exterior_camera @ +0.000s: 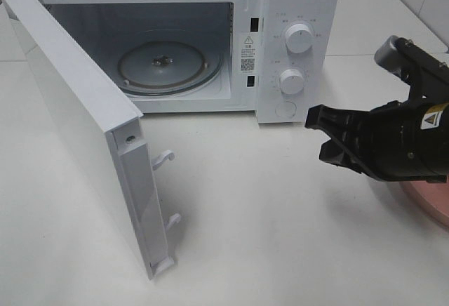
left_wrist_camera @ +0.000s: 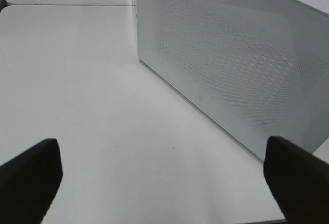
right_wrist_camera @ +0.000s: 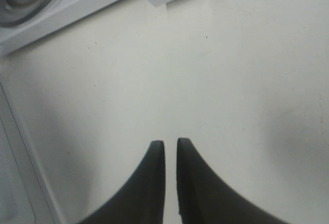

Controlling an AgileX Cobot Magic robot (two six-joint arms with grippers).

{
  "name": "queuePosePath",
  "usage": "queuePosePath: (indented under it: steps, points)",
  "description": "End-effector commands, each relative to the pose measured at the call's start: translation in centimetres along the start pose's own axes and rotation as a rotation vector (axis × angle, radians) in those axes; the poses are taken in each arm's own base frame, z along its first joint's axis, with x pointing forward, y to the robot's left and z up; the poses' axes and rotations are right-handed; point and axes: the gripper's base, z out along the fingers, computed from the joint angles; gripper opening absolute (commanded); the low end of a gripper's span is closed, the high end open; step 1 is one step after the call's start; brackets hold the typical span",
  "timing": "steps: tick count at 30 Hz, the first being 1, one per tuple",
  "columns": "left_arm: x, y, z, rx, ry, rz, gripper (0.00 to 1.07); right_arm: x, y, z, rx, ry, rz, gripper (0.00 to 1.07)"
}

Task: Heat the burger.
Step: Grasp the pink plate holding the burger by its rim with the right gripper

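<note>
While the burger is showing in no view, probably hiding under the right arm (exterior_camera: 410,141) by the pink plate (exterior_camera: 429,206), the right gripper (right_wrist_camera: 170,143) is hovering nearest it, jaws nearly touching, empty, pointing toward the open microwave (exterior_camera: 298,1), and the left gripper (left_wrist_camera: 164,183) is gaping wide, empty.

Bare table (exterior_camera: 266,208) between right gripper (exterior_camera: 317,134) and microwave cavity (exterior_camera: 140,25); open door (exterior_camera: 77,123) blocks left.
</note>
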Motion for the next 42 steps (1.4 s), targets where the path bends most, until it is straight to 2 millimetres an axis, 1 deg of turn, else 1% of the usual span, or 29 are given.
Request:
queuePosePath:
  steps: [1, 3, 4, 5, 7, 8, 10, 13, 14, 16, 17, 18, 19, 20, 21, 23, 24, 25, 26, 27, 28, 29, 30, 32, 34, 37, 39, 41, 42]
  points:
    - [0.1, -0.1, -0.2, 0.008, -0.020, 0.003, 1.00, 0.0, 0.4, -0.4, 0.024, 0.102, -0.135, 0.11]
    - [0.1, -0.1, -0.2, 0.008, -0.020, 0.003, 1.00, -0.1, 0.6, -0.5, 0.031, 0.125, -0.163, 0.11]
    - [0.1, -0.1, -0.2, 0.008, -0.020, 0.003, 1.00, -0.6, 0.9, -0.7, 0.044, 0.152, -0.218, 0.11]
    - [0.1, -0.1, -0.2, 0.008, -0.020, 0.003, 1.00, -0.6, 0.9, -0.7, 0.044, 0.152, -0.218, 0.11]
    - [0.1, -0.1, -0.2, 0.008, -0.020, 0.003, 1.00, -1.1, 1.2, -1.0, 0.071, 0.194, -0.286, 0.12]
    - [0.1, -0.1, -0.2, 0.008, -0.020, 0.003, 1.00, -1.1, 1.2, -1.0, 0.071, 0.194, -0.286, 0.12]
    - [0.1, -0.1, -0.2, 0.008, -0.020, 0.003, 1.00, -1.9, 1.6, -1.6, 0.125, 0.259, -0.367, 0.14]
    - [0.1, -0.1, -0.2, 0.008, -0.020, 0.003, 1.00, -2.1, 1.6, -1.8, 0.143, 0.276, -0.387, 0.14]
    - [0.1, -0.1, -0.2, 0.008, -0.020, 0.003, 1.00, -2.6, 1.7, -2.2, 0.180, 0.302, -0.432, 0.15]
    - [0.1, -0.1, -0.2, 0.008, -0.020, 0.003, 1.00, -2.9, 1.7, -2.4, 0.199, 0.314, -0.453, 0.15]
    - [0.1, -0.1, -0.2, 0.008, -0.020, 0.003, 1.00, -3.5, 1.7, -2.8, 0.239, 0.325, -0.503, 0.19]
    - [0.1, -0.1, -0.2, 0.008, -0.020, 0.003, 1.00, -4.0, 1.7, -3.1, 0.272, 0.337, -0.559, 0.27]
    - [0.1, -0.1, -0.2, 0.008, -0.020, 0.003, 1.00, -4.0, 1.7, -3.1, 0.272, 0.337, -0.559, 0.27]
    - [0.1, -0.1, -0.2, 0.008, -0.020, 0.003, 1.00, -4.3, 1.7, -3.3, 0.287, 0.339, -0.587, 0.33]
    - [0.1, -0.1, -0.2, 0.008, -0.020, 0.003, 1.00, -4.3, 1.7, -3.3, 0.287, 0.339, -0.587, 0.33]
    - [0.1, -0.1, -0.2, 0.008, -0.020, 0.003, 1.00, -5.0, 1.6, -3.7, 0.329, 0.345, -0.692, 0.67]
    - [0.1, -0.1, -0.2, 0.008, -0.020, 0.003, 1.00, -5.0, 1.6, -3.7, 0.329, 0.345, -0.692, 0.67]
    - [0.1, -0.1, -0.2, 0.008, -0.020, 0.003, 1.00, -5.1, 1.6, -3.7, 0.337, 0.340, -0.706, 0.75]
    - [0.1, -0.1, -0.2, 0.008, -0.020, 0.003, 1.00, -5.4, 1.5, -3.7, 0.358, 0.328, -0.740, 0.92]
    - [0.1, -0.1, -0.2, 0.008, -0.020, 0.003, 1.00, -5.4, 1.5, -3.7, 0.358, 0.328, -0.740, 0.92]
    - [0.1, -0.1, -0.2, 0.008, -0.020, 0.003, 1.00, -5.5, 1.4, -3.7, 0.366, 0.322, -0.754, 0.97]
    - [0.1, -0.1, -0.2, 0.008, -0.020, 0.003, 1.00, -5.5, 1.4, -3.7, 0.366, 0.322, -0.754, 0.97]
    - [0.1, -0.1, -0.2, 0.008, -0.020, 0.003, 1.00, -5.7, 1.3, -3.7, 0.383, 0.311, -0.780, 1.01]
    - [0.1, -0.1, -0.2, 0.008, -0.020, 0.003, 1.00, -6.0, 1.0, -3.7, 0.395, 0.300, -0.775, 1.01]
    - [0.1, -0.1, -0.2, 0.008, -0.020, 0.003, 1.00, -6.6, -0.1, -3.8, 0.423, 0.296, -0.723, 1.00]
    - [0.1, -0.1, -0.2, 0.008, -0.020, 0.003, 1.00, -6.9, -0.5, -3.9, 0.434, 0.294, -0.701, 0.99]
    - [0.1, -0.1, -0.2, 0.008, -0.020, 0.003, 1.00, -7.7, -1.9, -4.1, 0.457, 0.285, -0.619, 0.98]
    - [0.1, -0.1, -0.2, 0.008, -0.020, 0.003, 1.00, -7.8, -2.1, -4.2, 0.458, 0.281, -0.600, 0.97]
    - [0.1, -0.1, -0.2, 0.008, -0.020, 0.003, 1.00, -8.1, -2.6, -4.2, 0.458, 0.270, -0.557, 0.97]
